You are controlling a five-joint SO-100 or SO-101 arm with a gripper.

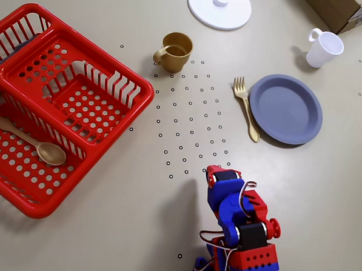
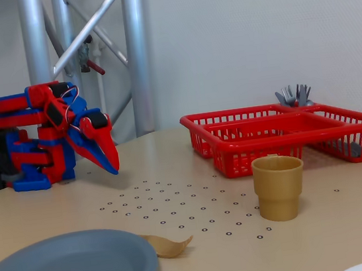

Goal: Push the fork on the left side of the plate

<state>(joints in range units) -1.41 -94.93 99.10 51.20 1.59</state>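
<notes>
While folded back, fingers [image 2: 113, 169] together, empty, clear of fork [image 1: 246, 108], plate [image 1: 285, 109].

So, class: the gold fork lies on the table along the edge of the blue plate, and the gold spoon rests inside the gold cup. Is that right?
Not quite. The fork does lie along the edge of the plate, but the spoon is not in the cup; it lies in a compartment of the red basket, as the overhead view shows.
</notes>
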